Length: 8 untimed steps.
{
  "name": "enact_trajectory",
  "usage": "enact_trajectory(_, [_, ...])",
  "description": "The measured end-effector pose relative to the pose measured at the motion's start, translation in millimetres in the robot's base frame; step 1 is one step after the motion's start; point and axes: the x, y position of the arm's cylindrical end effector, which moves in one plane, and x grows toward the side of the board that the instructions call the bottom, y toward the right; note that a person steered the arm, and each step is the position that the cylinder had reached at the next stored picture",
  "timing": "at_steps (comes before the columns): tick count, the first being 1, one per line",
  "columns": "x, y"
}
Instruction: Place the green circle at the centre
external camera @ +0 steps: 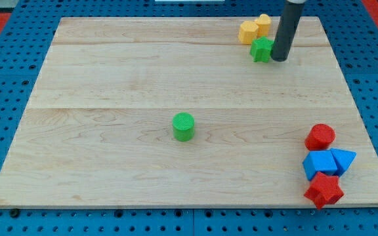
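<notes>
now; my tip (279, 58) touching green star (262, 50); no pincer; green circle (184, 126) mid-board, well apart

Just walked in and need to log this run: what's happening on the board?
My tip rests at the view's top right, right beside a green star block, next to two yellow blocks. The green circle stands alone near the board's centre, far from my tip. Red and blue blocks cluster at the bottom right.
</notes>
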Motion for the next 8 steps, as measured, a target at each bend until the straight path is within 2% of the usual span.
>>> enact_trajectory(1, [0.1, -49.3])
enact_trajectory(3, [-49.3, -42.9])
enact_trajectory(4, [-44.6, -44.3])
enact_trajectory(6, [108.4, -130.1])
enact_trajectory(7, [178.6, -127.8])
enact_trajectory(8, [185.3, -182.7])
